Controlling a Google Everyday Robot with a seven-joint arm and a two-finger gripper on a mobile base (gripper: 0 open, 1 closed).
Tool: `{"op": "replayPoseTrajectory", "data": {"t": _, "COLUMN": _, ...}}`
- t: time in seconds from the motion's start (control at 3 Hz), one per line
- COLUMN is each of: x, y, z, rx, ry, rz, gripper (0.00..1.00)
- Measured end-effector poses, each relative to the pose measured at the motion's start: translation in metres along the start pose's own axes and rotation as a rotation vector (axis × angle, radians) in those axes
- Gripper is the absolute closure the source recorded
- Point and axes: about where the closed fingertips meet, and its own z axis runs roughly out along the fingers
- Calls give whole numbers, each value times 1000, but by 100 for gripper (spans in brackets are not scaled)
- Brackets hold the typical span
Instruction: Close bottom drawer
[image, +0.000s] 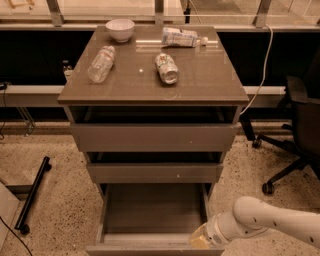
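The bottom drawer (150, 212) is pulled far out of the grey-brown cabinet. Its long grey tray is bare and its flat front panel (145, 249) lies at the lower frame edge. My gripper (199, 241) comes in from the lower right on a white arm (270, 222). Its tip rests at the right end of the drawer's front panel, by the tray's front right corner. The mid-width drawer (155, 171) with a white speck and the widest top drawer (154, 137) stand slightly out above it.
The cabinet top (210, 80) holds a white bowl (120, 29), a clear bottle (101, 63), a can (166, 68) and a lying labelled bottle. A black office chair (300, 130) stands at the right. A black bar (32, 192) lies on the speckled floor at the left.
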Motion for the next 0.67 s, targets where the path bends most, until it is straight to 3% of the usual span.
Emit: {"op": "replayPoseTrajectory", "data": {"t": 0.67, "x": 23, "y": -16, "z": 35, "rx": -51, "ry": -74, "rz": 39, "gripper": 100}}
